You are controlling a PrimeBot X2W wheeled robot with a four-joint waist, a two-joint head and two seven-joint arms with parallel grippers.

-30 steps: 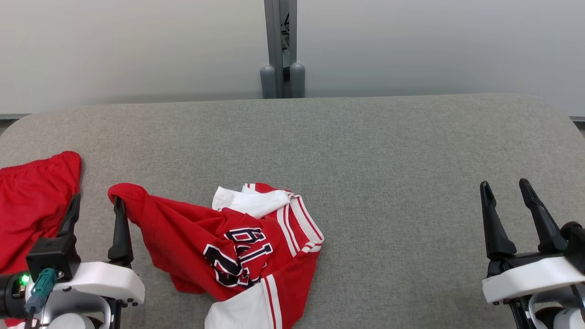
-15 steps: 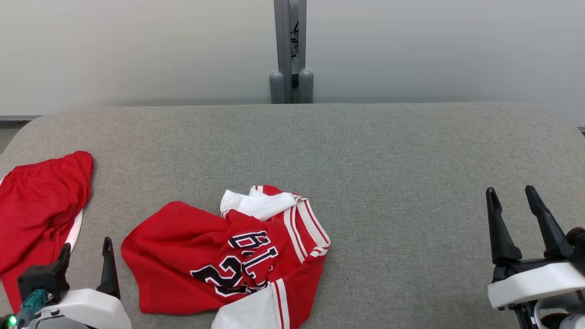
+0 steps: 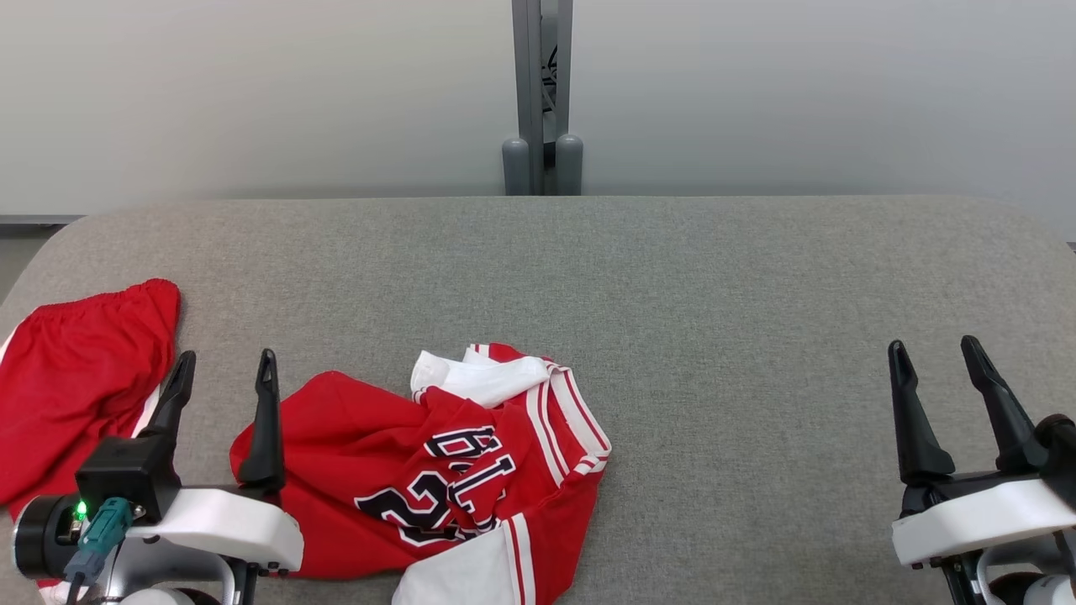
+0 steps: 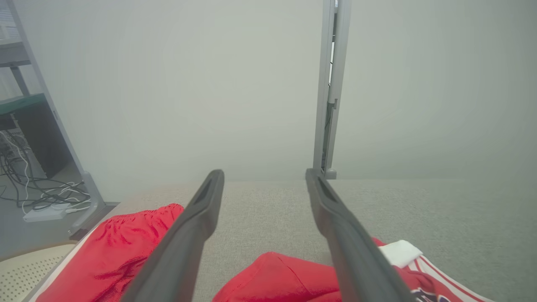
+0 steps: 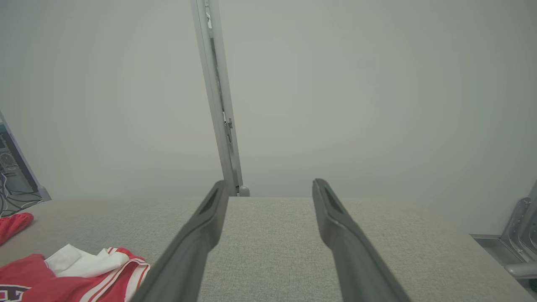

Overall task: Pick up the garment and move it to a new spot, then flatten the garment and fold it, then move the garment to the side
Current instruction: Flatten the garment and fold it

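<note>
A: How is the garment (image 3: pixel 437 470) seen?
B: A red jersey with white bands is crumpled on the grey, felt-like table (image 3: pixel 714 277), left of centre near the front edge. Its black, white-edged lettering is creased and cannot be read.
A: The pincers?
B: The left gripper (image 3: pixel 225 363) and right gripper (image 3: pixel 933 346) are spread wide; nothing is held.

Black block lettering (image 3: pixel 472 454) with a white outline is printed on the crumpled red garment (image 3: pixel 336 437). The characters are turned and creased. The first appears to be a "B", and the letters after it cannot be read with certainty. Beside it, a large numeral (image 3: pixel 402 504) in the same style is printed. It begins with "2", and its remaining part is lost in a fold. No other text is legible.
</note>
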